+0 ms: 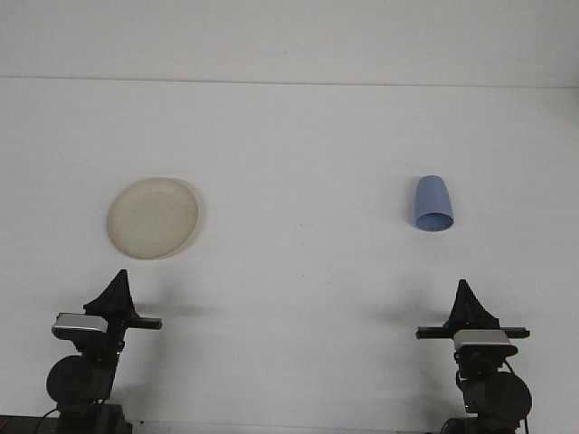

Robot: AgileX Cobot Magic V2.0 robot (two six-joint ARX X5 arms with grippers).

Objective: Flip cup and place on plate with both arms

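A blue cup (433,203) rests on the white table at the right, its wider end toward me and its narrower end away. A cream plate (153,217) lies flat at the left with nothing on it. My left gripper (120,275) hovers near the front edge, just in front of the plate, fingers pressed together in one dark point and holding nothing. Near the front right, my right gripper (464,286) is likewise shut and empty, a short way in front of the cup.
The white table (298,271) runs back to a pale wall (289,36). Both wrists sit at the bottom corners of the view.
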